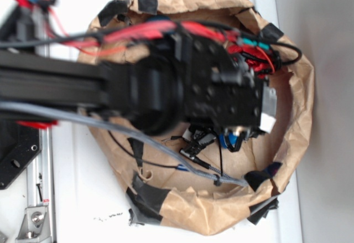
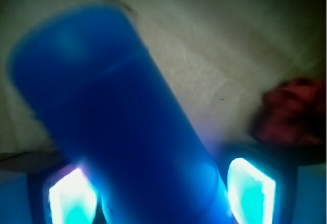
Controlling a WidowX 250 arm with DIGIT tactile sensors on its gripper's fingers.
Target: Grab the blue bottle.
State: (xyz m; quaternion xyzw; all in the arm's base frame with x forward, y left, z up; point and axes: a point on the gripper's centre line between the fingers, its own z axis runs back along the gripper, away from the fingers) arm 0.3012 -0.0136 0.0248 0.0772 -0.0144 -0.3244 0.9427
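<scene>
Blue bottle (image 2: 117, 127) sits between pincer (image 2: 161, 196) pads, seemingly gripped.

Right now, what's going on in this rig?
The WidowX arm is reaching down into a brown paper-walled bin, going after the blue bottle. In the wrist view the bottle fills the space between the gripper fingers, with one lit pad on each side of its body. Whether the pads are actually pressing on it is not clear. A blurry red object lies on the bin floor beside it. From the exterior view the arm hides most of the bottle.
</scene>
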